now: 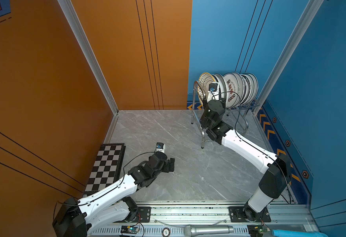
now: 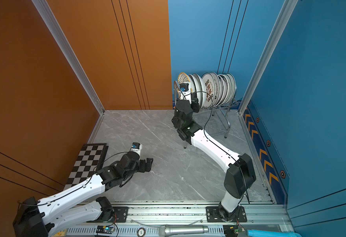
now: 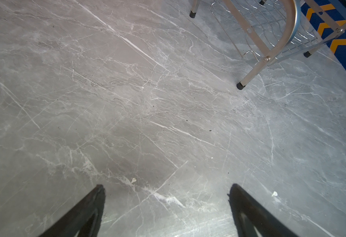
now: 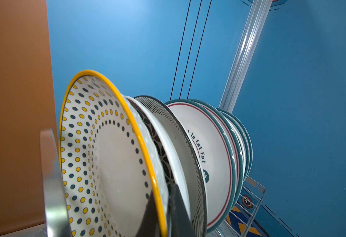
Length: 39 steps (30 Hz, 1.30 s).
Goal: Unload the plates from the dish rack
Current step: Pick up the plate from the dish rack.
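Observation:
Several plates (image 1: 239,88) stand on edge in a row on the top tier of the steel dish rack (image 1: 193,115) at the back right, in both top views. The one at the rack's left end is the yellow-rimmed dotted plate (image 4: 106,156). My right gripper (image 4: 164,197) is shut on its rim, one finger across the dotted face and one behind it. A striped-rim plate (image 4: 180,143) and teal-rimmed plates (image 4: 215,153) stand behind it. My left gripper (image 3: 166,188) hangs open and empty over the bare marble floor, far from the rack (image 3: 250,76).
A black-and-white chequered board (image 1: 106,164) lies by the orange wall, left of the left arm. A microphone (image 1: 207,229) lies on the front rail. The rack stands against the blue back wall near the right corner post (image 1: 281,67).

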Available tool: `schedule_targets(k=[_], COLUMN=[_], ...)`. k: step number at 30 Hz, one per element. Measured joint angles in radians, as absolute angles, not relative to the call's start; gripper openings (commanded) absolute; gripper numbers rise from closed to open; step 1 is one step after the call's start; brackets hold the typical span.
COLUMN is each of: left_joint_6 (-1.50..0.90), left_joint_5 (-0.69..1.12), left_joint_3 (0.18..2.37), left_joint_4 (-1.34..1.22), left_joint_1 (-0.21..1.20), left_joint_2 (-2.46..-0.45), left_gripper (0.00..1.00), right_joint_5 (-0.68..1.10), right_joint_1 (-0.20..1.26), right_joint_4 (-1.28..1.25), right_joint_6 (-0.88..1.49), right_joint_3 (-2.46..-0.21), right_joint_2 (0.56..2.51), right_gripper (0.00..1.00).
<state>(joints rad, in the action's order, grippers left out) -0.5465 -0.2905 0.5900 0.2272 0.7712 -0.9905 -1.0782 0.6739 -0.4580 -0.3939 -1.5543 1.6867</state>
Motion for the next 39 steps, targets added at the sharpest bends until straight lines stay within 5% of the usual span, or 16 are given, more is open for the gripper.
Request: schedule_targets(k=[39], left_joint_6=[-0.546], left_joint_5=[-0.324], left_joint_3=[0.648], left_joint_4=[0.201], left_joint_1=[0.800], left_joint_2=[-1.110], left_gripper=[0.90], right_joint_5=[-0.927], right_joint_1=[0.607], right_joint_4=[-0.791], right_joint_6=[-0.735], right_joint_3=[-1.587], right_joint_2=[1.766], right_gripper=[0.00])
